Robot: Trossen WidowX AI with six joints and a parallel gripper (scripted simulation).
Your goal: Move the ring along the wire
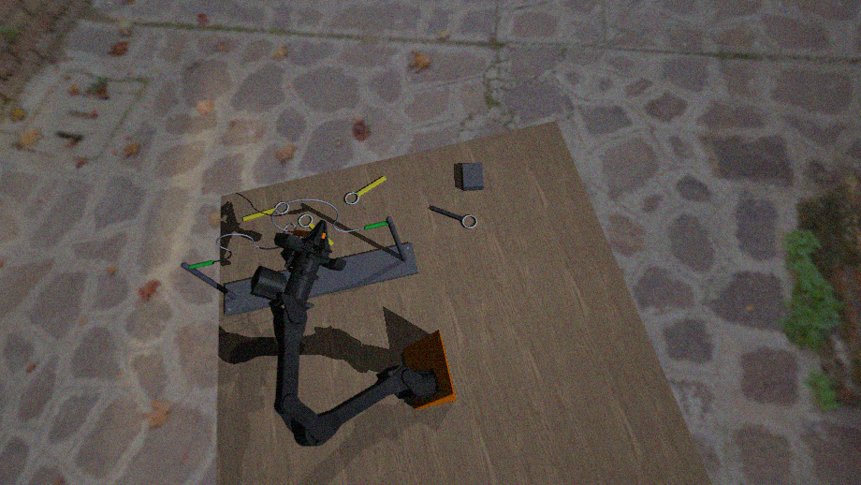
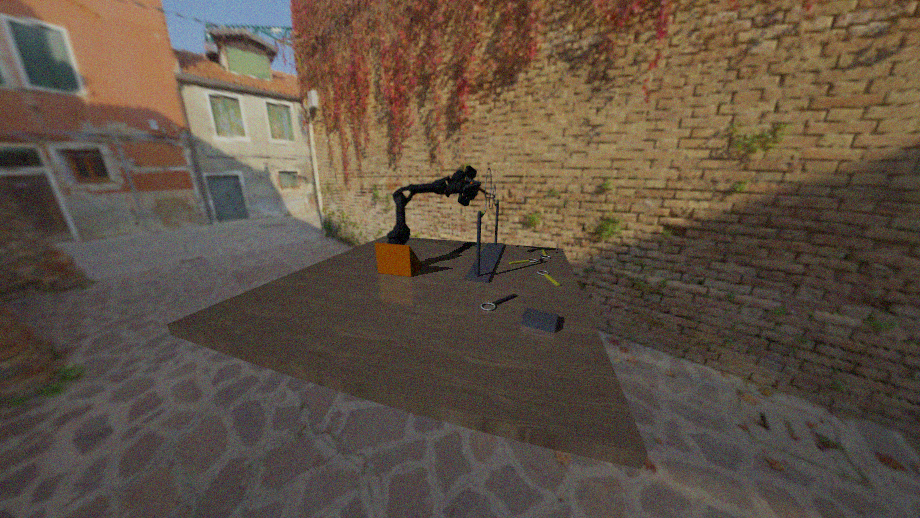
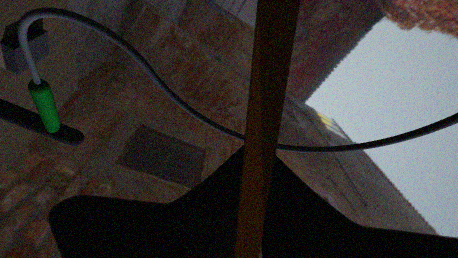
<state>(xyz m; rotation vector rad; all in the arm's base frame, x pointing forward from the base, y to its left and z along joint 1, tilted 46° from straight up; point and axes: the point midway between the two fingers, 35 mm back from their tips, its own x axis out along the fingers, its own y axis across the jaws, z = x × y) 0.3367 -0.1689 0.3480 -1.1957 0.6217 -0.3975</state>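
Observation:
My gripper point(image 1: 312, 235) point(image 3: 254, 154) is shut on the orange handle point(image 3: 272, 60), which runs up through the wrist view. In the top view a small ring point(image 1: 290, 227) shows just left of the fingers, by the middle of the thin grey wire point(image 1: 336, 214) point(image 3: 165, 89). Whether the wire passes through it is too small to tell; the wrist view does not show the ring. The green parts point(image 1: 377, 225) point(image 1: 201, 264) point(image 3: 45, 107) sit by the right post point(image 1: 395, 239) and left post point(image 1: 208, 281). In the wrist view the wire passes behind the handle; contact cannot be told.
Yellow-handled rings point(image 1: 370, 187) point(image 1: 258, 214) point(image 2: 550, 278) lie behind the dark base plate point(image 1: 361, 269). A black-handled ring point(image 1: 445, 213) point(image 2: 505, 300) and a grey block point(image 1: 472, 175) point(image 2: 540, 319) lie to the right. An orange block point(image 1: 445, 367) point(image 2: 394, 259) stands beside the arm's base.

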